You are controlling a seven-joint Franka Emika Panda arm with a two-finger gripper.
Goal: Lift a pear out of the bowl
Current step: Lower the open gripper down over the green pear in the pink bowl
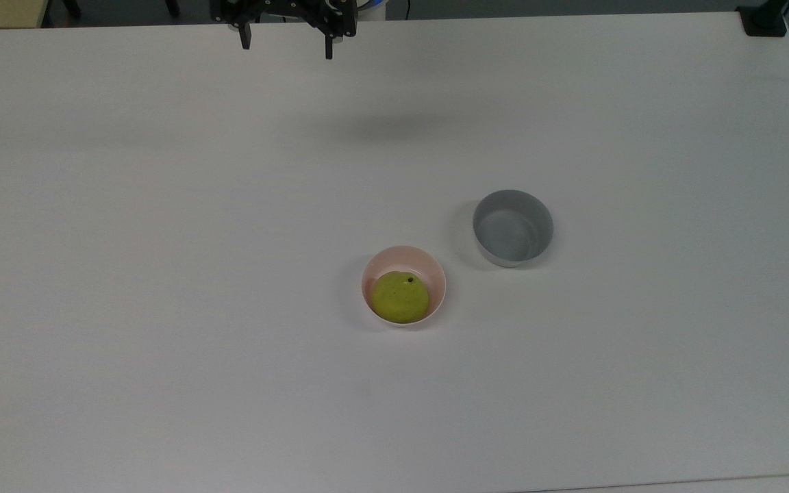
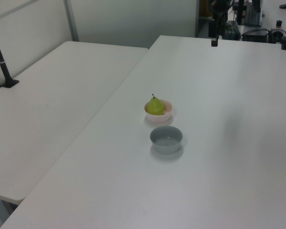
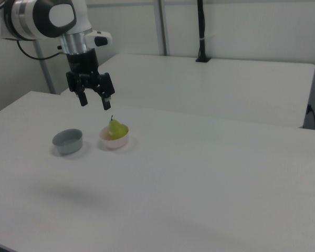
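A yellow-green pear (image 1: 400,296) (image 2: 155,106) (image 3: 115,128) with a dark stem sits upright in the pale pink bowl (image 1: 430,268) (image 2: 167,113) (image 3: 114,142) near the middle of the white table. My gripper (image 1: 287,48) (image 3: 95,102) hangs high above the table, far from the bowl, at the top edge of the top view. Its two black fingers are spread wide apart with nothing between them. In the left view one dark fingertip (image 2: 213,42) shows at the table's far end.
A taller grey bowl (image 1: 512,227) (image 2: 166,139) (image 3: 68,141), empty, stands close beside the pink one. A second white table (image 2: 52,95) (image 3: 210,79) adjoins this one, with a black post (image 2: 2,62) (image 3: 200,31) clamped to it.
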